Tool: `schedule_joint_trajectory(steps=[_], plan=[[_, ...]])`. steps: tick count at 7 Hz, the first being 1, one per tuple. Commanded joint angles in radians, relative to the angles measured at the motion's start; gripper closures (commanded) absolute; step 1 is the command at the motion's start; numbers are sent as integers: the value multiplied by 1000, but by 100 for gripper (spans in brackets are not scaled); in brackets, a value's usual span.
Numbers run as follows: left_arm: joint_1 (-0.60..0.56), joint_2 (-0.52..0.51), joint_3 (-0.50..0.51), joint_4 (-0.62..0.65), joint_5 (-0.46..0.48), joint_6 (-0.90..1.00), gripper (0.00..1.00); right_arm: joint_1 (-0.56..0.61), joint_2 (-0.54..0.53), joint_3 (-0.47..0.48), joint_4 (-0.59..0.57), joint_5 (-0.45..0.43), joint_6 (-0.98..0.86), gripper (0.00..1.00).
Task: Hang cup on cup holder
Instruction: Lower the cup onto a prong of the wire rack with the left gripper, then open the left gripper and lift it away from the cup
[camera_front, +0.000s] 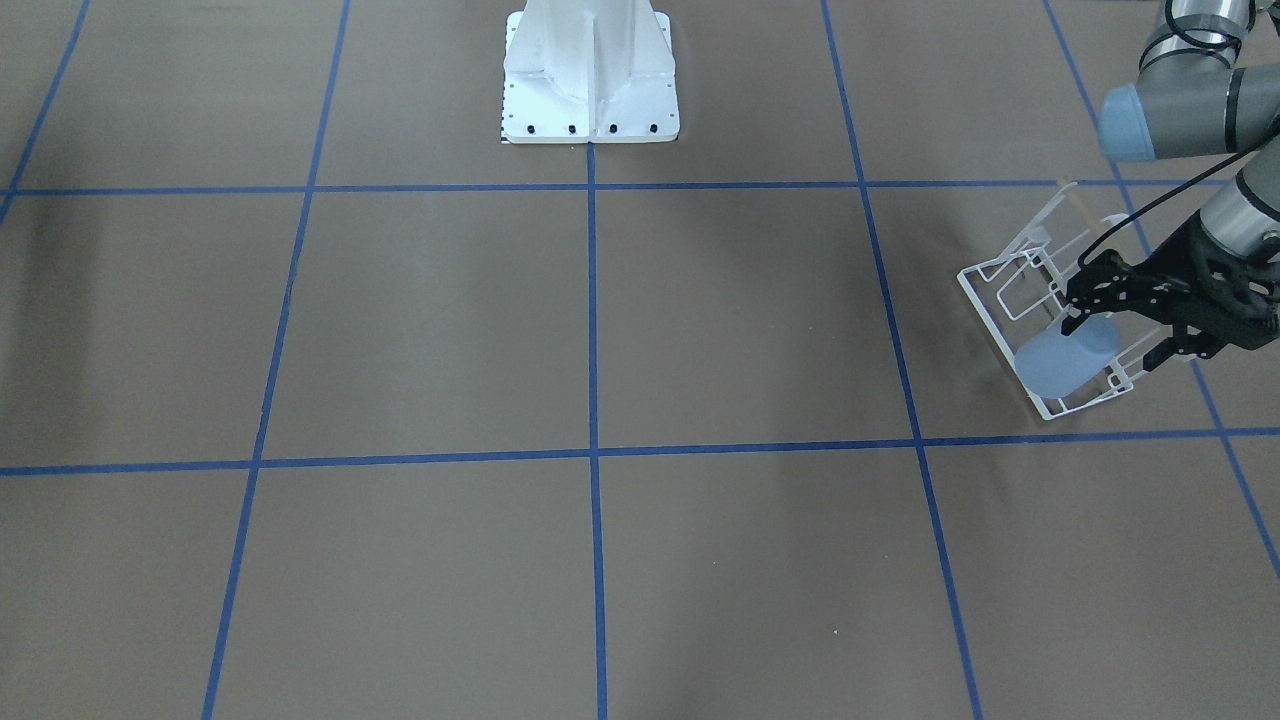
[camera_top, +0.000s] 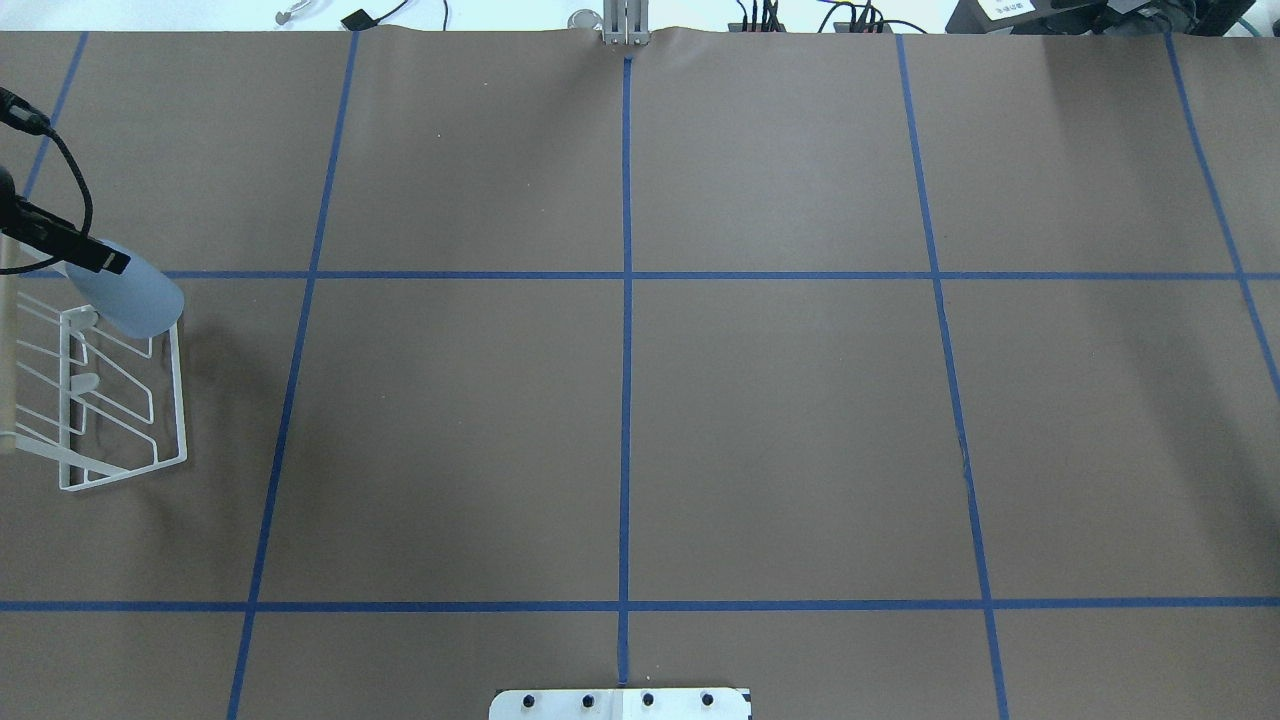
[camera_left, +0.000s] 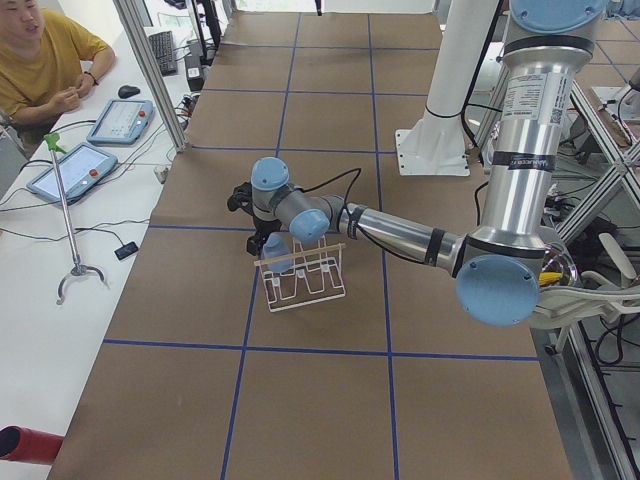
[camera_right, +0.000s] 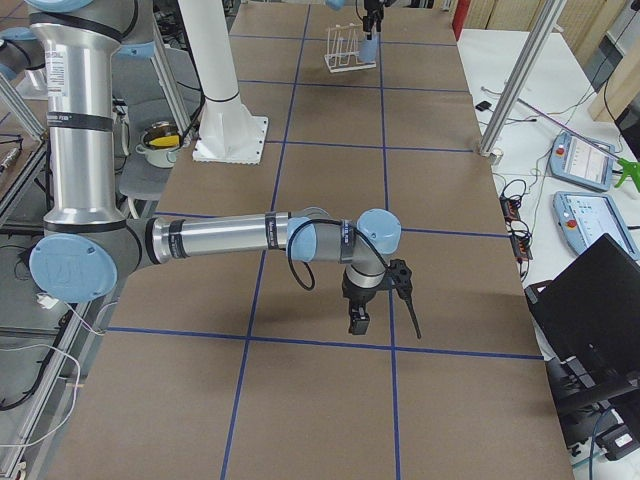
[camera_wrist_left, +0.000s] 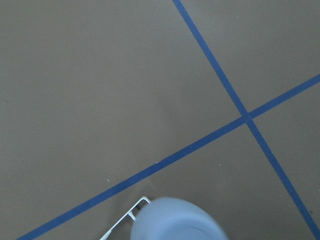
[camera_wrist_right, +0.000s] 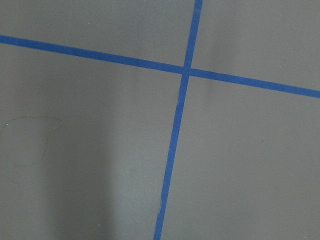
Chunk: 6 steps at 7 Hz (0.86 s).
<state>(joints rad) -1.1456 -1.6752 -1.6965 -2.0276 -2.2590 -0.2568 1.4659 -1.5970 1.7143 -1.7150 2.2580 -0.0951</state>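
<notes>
The light blue cup (camera_front: 1062, 362) lies tilted over the end of the white wire cup holder (camera_front: 1003, 345), on the table on my left. I cannot tell whether a prong is inside it. My left gripper (camera_front: 1112, 345) straddles the cup's upper end with jaws spread. One of its fingers (camera_front: 1078, 312) touches the cup and the other stands a little apart, so it reads as open. From overhead the cup (camera_top: 135, 295) covers the far corner of the cup holder (camera_top: 182, 400). The left wrist view shows the cup's end (camera_wrist_left: 175, 222). My right gripper (camera_right: 380, 322) hovers over bare table far away; it is open.
The brown table carries a blue tape grid. The white robot base (camera_front: 590, 70) stands at the middle of my side. An operator (camera_left: 45, 60) sits beyond the far edge by teach pendants (camera_left: 120, 120). The cup holder's wooden rod (camera_front: 1072, 205) is on the arm's side.
</notes>
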Motion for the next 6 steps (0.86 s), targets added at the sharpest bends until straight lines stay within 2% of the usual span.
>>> schedule_joint_trajectory(steps=[1, 2, 4, 6], plan=[[-2, -7, -24, 1, -10, -1, 2, 1, 0, 1, 0, 0, 0, 0], [-9, -14, -63, 33, -22, -2, 1, 1, 0, 2, 0, 0, 0, 0], [-98, -31, -104, 140, -30, 52, 1, 1, 0, 1, 0, -2, -2, 0], [-263, -69, -103, 388, -43, 364, 1, 1, -3, -4, 0, -3, -8, 0]])
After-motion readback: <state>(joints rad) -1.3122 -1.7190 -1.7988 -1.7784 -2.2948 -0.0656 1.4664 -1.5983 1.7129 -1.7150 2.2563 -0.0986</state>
